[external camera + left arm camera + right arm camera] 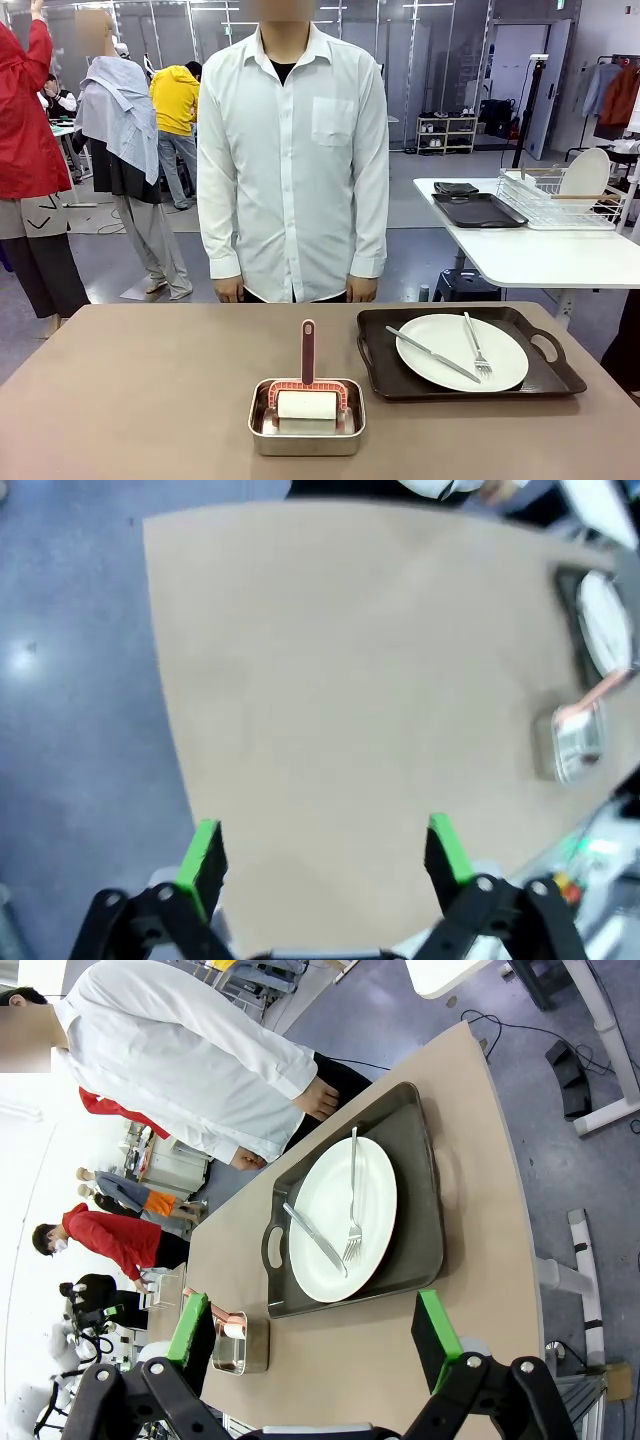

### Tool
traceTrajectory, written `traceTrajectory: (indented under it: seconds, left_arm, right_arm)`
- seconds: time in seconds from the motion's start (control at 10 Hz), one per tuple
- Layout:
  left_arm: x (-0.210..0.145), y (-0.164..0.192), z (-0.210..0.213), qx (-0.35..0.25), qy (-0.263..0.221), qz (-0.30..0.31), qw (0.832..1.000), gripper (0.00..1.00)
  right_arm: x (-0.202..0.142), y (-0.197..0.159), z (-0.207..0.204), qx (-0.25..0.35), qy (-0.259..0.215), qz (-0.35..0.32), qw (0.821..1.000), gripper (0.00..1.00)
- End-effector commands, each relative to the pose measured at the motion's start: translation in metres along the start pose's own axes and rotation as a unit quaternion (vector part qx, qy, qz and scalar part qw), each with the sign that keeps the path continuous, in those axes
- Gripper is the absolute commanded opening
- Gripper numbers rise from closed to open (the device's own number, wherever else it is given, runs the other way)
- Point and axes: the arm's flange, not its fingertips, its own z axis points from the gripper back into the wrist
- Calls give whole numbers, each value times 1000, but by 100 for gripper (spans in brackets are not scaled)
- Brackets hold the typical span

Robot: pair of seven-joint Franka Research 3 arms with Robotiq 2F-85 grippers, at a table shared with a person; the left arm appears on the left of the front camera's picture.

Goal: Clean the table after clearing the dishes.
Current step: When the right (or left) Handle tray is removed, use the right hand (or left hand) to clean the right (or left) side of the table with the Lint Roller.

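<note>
Large matte taupe-brown table, person in a white shirt standing at the far edge, hands down.

- Right half of the table: dark brown rectangular handled tray carrying a round white plate. Silver knife and silver fork lie loose on the plate, not touching each other.
- Centre, near edge: small shiny steel rectangular pan holding a white roller cleaner, its pink handle upright. Pan sits just beside the tray's left end, apart from it.
- Right gripper: green pads spread wide, holding nothing, held back high, short of the tray.
- Left gripper: also spread wide and empty, high over the bare left part of the table.

Judgement: the clearing step is not done, so the tray goes first and the roller waits. Take the tray by a handle or long rim, pads fully over the edge before closing. Lift level and slowly, since the cutlery can slide. Keep clear of the pan when pulling away.
</note>
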Motion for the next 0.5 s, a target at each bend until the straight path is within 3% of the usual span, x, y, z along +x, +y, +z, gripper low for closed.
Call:
traceTrajectory:
  seconds: [0.0,0.2,0.3,0.4]
  left_arm:
    - [-42,21,14,-130,-142,14,981,100]
    - [-84,48,15,-186,-205,69,958,100]
    - [-104,58,17,-226,-260,93,934,100]
    - [-118,66,17,-245,-277,119,921,100]
  right_arm:
    - [-2,-1,0,9,-6,10,1000,100]
    - [-2,-1,0,9,-6,10,1000,100]
    - [-2,-1,0,9,-6,10,1000,100]
    - [-2,-1,0,9,-6,10,1000,100]
